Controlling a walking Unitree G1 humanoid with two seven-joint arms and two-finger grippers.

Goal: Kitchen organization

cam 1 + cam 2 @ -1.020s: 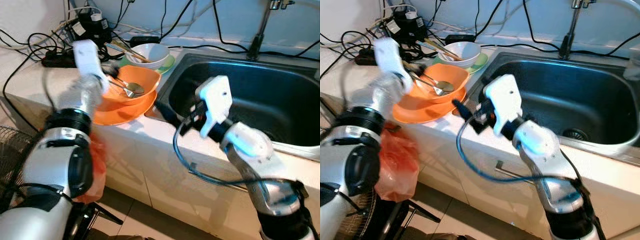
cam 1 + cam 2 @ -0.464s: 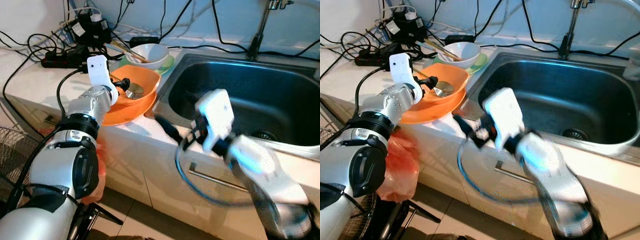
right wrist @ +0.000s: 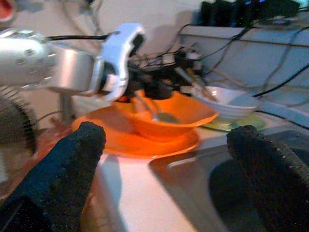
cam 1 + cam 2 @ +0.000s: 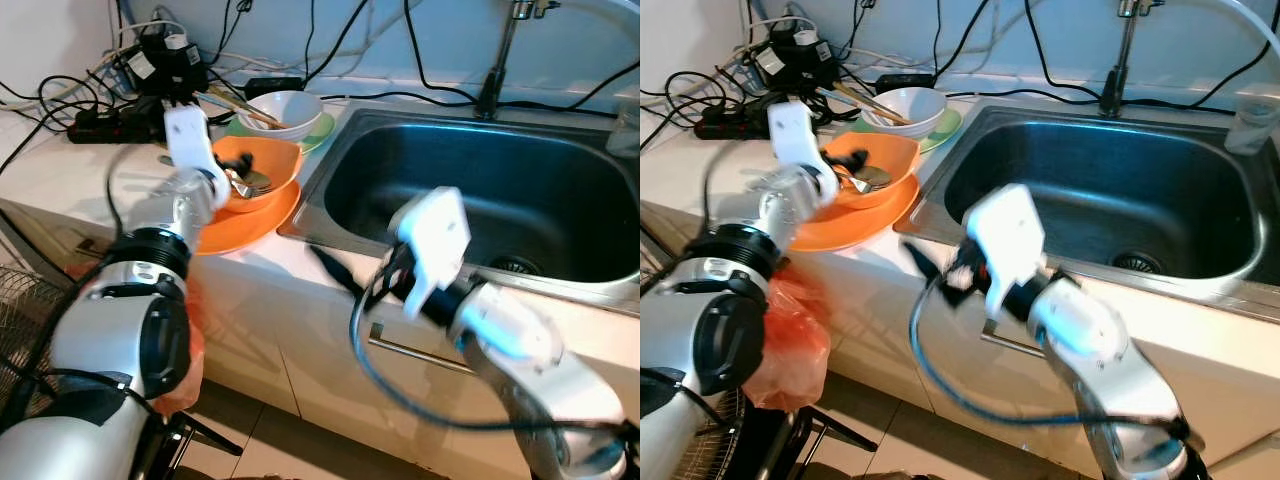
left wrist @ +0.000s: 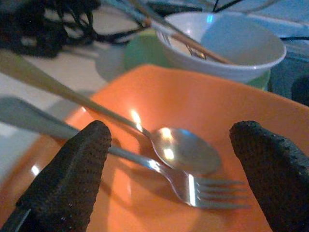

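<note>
Taking the steel sink (image 4: 560,285) as the landmark, the right gripper (image 4: 335,272) is found nearest to the camera, held in the air before the sink's front rim and over the cabinet front; in the right wrist view its two black fingers (image 3: 58,179) are seen wide apart and nothing is held between them, so it is judged to be waiting while the other arm works. To the left of the sink, on the counter, an orange plate (image 4: 250,222) is laid, and an orange bowl (image 4: 268,170) is set on it. The left gripper (image 4: 228,180) is placed at the near rim of this bowl; in the left wrist view its fingers (image 5: 72,179) are spread open on both sides of the cutlery and nothing is clamped yet. This position is judged to be chosen so that a spoon (image 5: 186,153) and a fork (image 5: 207,189) can be taken out of the bowl. Both pieces are propped aslant in the bowl, side by side, with their long axes nearly parallel; the heads are pointed toward the sink side and the handles are leaned out over the bowl's rim, away from the sink. Farther back, a white bowl (image 4: 285,110) with chopsticks (image 4: 235,103) is placed on a green plate (image 4: 322,128), and behind it a tangle of black cables (image 4: 120,90) is seen.
</note>
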